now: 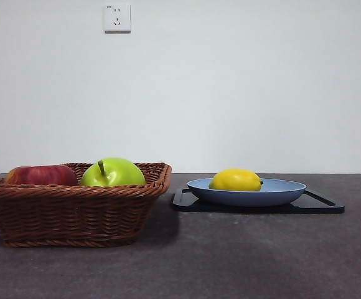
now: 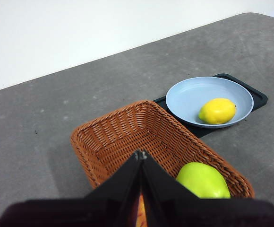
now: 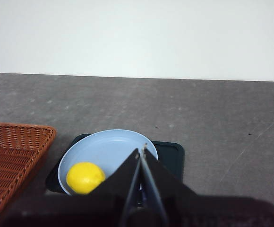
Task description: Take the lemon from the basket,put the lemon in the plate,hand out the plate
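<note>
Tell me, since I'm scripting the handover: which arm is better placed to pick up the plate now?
Right, probably. The right gripper is held back short of the plate, where the lemon already lies. The left gripper is held back short of the basket, farther from the plate.

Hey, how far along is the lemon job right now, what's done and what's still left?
Done: the lemon lies in the plate, out of the basket, which holds only the green apple and red apple. In hand: nothing; the left gripper is shut short of the basket and the right gripper is shut short of the plate. Left: handing out the plate, which sits on the black tray.
</note>
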